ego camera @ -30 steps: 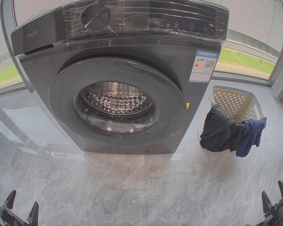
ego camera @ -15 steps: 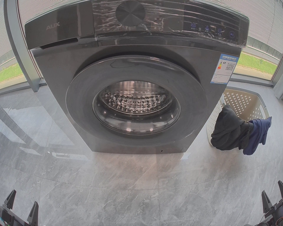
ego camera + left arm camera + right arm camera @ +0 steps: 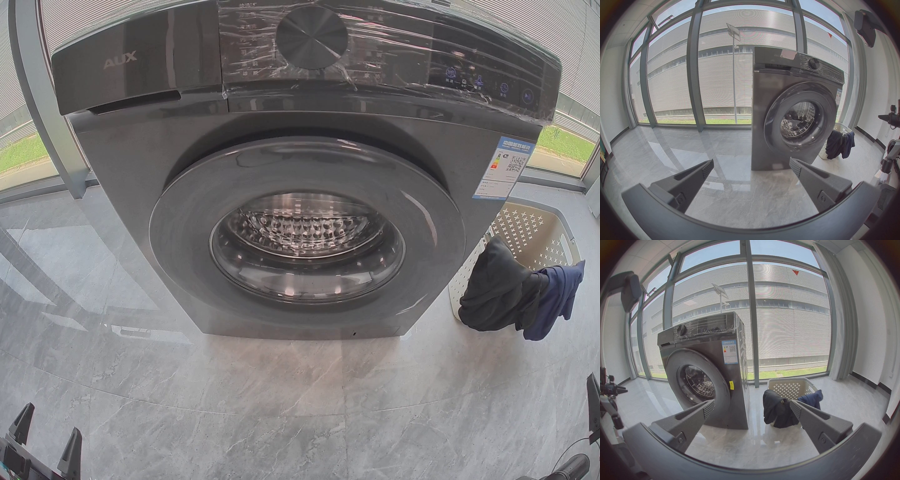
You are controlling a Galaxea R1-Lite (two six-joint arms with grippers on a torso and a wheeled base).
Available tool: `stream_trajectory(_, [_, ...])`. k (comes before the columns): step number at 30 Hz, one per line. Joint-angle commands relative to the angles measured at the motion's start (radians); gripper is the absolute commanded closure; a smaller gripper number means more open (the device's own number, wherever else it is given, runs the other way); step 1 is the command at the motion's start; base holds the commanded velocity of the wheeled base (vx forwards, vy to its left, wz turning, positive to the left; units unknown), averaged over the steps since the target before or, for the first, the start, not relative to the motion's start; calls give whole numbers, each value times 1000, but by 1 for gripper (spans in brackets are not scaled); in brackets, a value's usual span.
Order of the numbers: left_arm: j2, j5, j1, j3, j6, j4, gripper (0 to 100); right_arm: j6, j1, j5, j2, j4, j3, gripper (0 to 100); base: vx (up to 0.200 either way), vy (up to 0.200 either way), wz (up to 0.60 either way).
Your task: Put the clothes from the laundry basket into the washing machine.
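The dark garment [image 3: 497,294] and blue garment [image 3: 559,297] hang over the near rim of the basket [image 3: 531,228], right of the washer [image 3: 156,156], handy to pinch. The left gripper [image 3: 750,162] and right gripper [image 3: 752,402] gape wide and empty, well short of the basket. The door [image 3: 306,250] looks shut, barring loading.

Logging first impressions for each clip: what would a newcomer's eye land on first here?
The big grey washing machine stands dead ahead, its round door shut. To its right sits the pale laundry basket, with a dark garment and a blue garment draped over its front rim. The left pincer and right pincer are open and hold nothing.
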Motion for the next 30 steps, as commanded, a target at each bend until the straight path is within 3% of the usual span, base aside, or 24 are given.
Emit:
stream_trajectory(1, [-16,1,1,18,2,-2,0,17,90,93,381,-34,-55,0,0,0,0])
stream_trajectory(4, [-16,1,0,18,2,0,0,25,153,134,553,-106,-78,0,0,0,0])
stream_trajectory(6, [-16,1,1,18,2,0,0,29,173,141,604,-137,-84,0,0,0,0])
stream_trajectory(9, [-16,1,1,18,2,-2,0,62,269,144,792,-264,-99,0,0,-200,0])
stream_trajectory(16, [-16,1,1,18,0,-2,0,200,397,136,1079,-422,-173,0,0,-86,0])
stream_trajectory(19, [-16,1,1,18,-1,-2,0,223,406,118,1181,-496,-207,0,0,0,0])
stream_trajectory(22, [-16,1,1,18,-3,-2,0,223,409,92,1270,-574,-234,0,0,0,0])
stream_trajectory(30, [-16,1,0,18,-6,-2,0,217,440,72,1415,-712,-302,0,0,0,0])
